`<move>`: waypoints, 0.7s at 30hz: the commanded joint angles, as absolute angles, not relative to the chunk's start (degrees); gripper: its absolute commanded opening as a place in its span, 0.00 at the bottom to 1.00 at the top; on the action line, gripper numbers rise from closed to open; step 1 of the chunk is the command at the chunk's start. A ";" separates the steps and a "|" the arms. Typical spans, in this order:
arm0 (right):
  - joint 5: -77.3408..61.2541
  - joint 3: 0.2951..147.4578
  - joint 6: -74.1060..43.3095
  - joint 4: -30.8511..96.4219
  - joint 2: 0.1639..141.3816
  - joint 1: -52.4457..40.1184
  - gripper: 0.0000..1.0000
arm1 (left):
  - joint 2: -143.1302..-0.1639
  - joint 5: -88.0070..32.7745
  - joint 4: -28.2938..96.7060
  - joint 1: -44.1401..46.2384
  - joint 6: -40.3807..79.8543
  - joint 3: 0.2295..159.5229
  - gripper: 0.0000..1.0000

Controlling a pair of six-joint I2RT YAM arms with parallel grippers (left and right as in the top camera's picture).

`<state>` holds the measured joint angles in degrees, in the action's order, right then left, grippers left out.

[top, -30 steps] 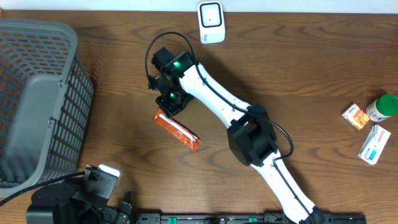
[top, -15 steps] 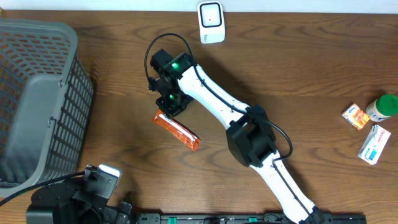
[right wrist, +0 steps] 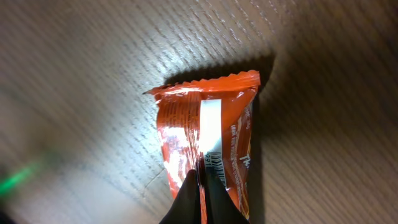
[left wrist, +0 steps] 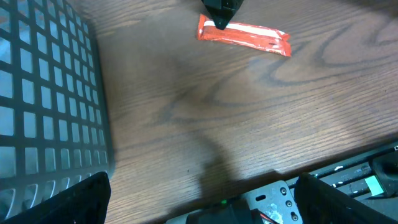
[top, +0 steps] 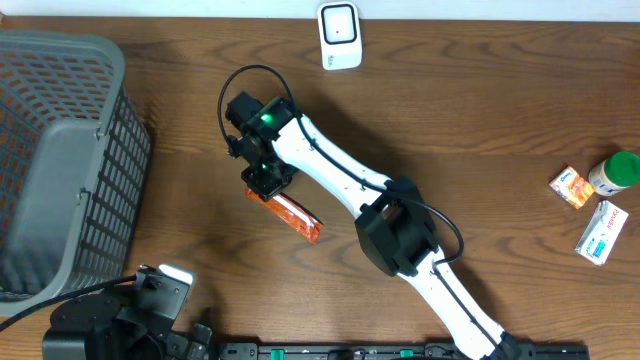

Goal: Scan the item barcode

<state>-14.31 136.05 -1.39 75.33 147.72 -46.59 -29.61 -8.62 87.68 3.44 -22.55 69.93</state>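
The item is an orange snack packet (top: 292,213) lying on the wooden table, also seen in the left wrist view (left wrist: 245,35). My right gripper (top: 266,180) is shut just over the packet's left end. In the right wrist view its fingertips (right wrist: 200,180) are over the packet's (right wrist: 208,134) back seam, right beside the white strip with the barcode (right wrist: 214,163). The white scanner (top: 339,35) stands at the table's far edge. My left gripper (left wrist: 202,208) hovers well above the table at the near left edge, open and holding nothing.
A grey mesh basket (top: 60,150) fills the left side, and its wall shows in the left wrist view (left wrist: 43,93). At the far right lie a small orange box (top: 572,187), a green-capped bottle (top: 615,172) and a white box (top: 601,232).
My right gripper and forearm have shifted a little to the left and toward the near edge, still shut and holding nothing. The packet has barely moved. The left arm is still.
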 commanded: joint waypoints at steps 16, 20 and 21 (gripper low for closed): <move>-11.00 132.81 -2.07 74.76 147.79 -47.07 0.01 | -29.41 -8.45 87.83 3.62 -22.87 70.30 0.95; -11.00 139.61 -2.09 79.96 147.59 -46.85 0.01 | -29.41 -8.45 87.81 3.62 -22.87 70.30 0.95; -11.03 141.34 -2.13 81.23 147.59 -46.85 0.01 | -29.41 -8.45 87.81 3.62 -22.87 70.30 0.95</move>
<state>-12.05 135.79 -2.35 79.29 147.02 -46.52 -29.61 -8.62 87.68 3.44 -22.55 69.93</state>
